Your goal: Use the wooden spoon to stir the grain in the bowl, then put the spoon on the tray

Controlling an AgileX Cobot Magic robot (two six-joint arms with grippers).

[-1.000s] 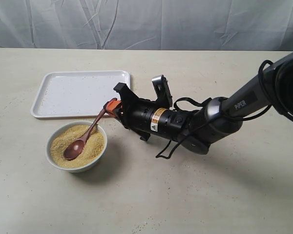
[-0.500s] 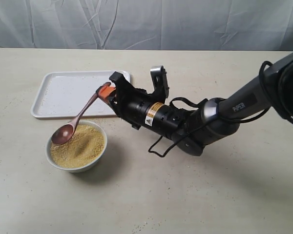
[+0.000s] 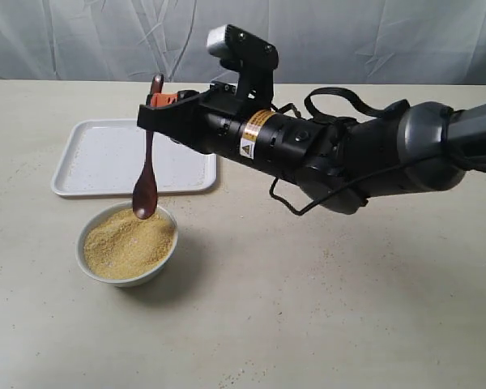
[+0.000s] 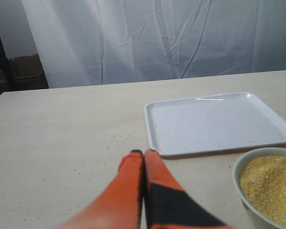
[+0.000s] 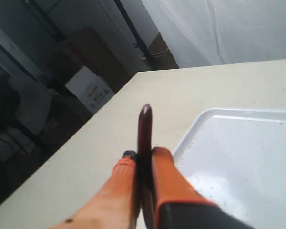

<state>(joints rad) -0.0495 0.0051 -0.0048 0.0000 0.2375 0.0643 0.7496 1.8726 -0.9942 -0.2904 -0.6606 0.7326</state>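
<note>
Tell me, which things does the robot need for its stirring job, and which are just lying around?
For the job:
wooden spoon, held by the right gripper
grain
bowl

Just there:
tray
left gripper, jaws shut on nothing
loose grains on the table
white curtain
cardboard box

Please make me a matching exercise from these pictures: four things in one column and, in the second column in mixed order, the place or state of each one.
Column 1
1. wooden spoon
2. grain
3. tray
4. left gripper

Column 2
A. fills the white bowl
B. shut, holding nothing
C. held by the right gripper, oval end down
D. lies flat, white and rectangular

Pairs: 1-C; 2-A; 3-D; 4-B
</note>
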